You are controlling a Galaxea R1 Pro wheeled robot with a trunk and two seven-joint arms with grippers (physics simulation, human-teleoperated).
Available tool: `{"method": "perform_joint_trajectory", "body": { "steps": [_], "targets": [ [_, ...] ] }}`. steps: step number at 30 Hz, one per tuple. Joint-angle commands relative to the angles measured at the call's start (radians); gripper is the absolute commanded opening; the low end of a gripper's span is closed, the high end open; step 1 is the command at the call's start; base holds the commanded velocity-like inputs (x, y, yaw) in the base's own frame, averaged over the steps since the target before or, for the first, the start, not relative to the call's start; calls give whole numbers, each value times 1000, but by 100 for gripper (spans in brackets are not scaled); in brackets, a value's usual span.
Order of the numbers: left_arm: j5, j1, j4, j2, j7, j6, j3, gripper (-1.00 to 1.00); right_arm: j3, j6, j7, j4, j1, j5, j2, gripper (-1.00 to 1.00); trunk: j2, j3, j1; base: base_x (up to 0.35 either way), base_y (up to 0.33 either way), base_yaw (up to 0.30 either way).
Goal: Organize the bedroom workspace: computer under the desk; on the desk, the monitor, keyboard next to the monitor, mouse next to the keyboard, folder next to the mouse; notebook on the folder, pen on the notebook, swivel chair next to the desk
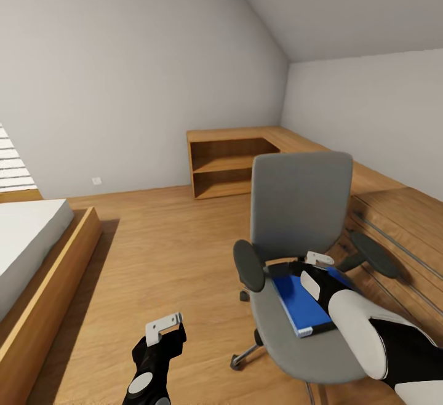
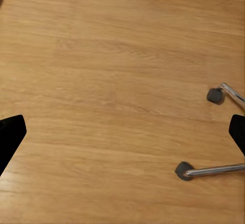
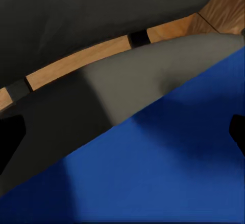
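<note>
Room fixtures, largest first: wooden floor (image 1: 166, 251); bed (image 1: 31, 251) at your 9 o'clock in the head view, white mattress on a wooden frame; low wooden shelf unit (image 1: 231, 168) in the far corner at 12 o'clock; wooden drawer chest (image 1: 400, 239) at 3 o'clock, behind the chair.

Swivel chair (image 1: 301, 208): grey back and seat, black armrests, standing at your 4 o'clock in the head view, just beside the drawer chest. Two of its metal base legs with casters (image 2: 214, 95) show over the floor in your left wrist view.

Folder (image 1: 298, 300): bright blue, flat on the chair seat, its long side running toward the backrest. It is partly covered by your right arm.

Right gripper (image 1: 311, 266): over the far end of the folder, close to where seat meets backrest. In the right wrist view the blue cover (image 3: 163, 168) lies right under the camera, and the dark fingertips (image 3: 10, 137) sit at opposite edges, so the jaws stand wide with nothing between them.

Left gripper (image 1: 166, 326): at 7 o'clock, low over bare floor, well apart from chair and folder. Its fingertips (image 2: 10, 134) are also spread wide, holding nothing.
</note>
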Motion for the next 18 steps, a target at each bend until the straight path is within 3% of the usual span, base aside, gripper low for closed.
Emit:
{"method": "perform_joint_trajectory", "body": {
  "steps": [1, 18],
  "targets": [
    [4, -1, -1, 0, 7, 4, -1, 100, 3, 7, -3, -2, 0, -10, 0, 100, -8, -4, 4, 0, 0, 32],
    [4, -1, -1, -1, 7, 4, -4, 100, 2, 12, -4, -3, 0, -8, -5, 100, -127, -58, 69, 0, 0, 5]
  ]
}}
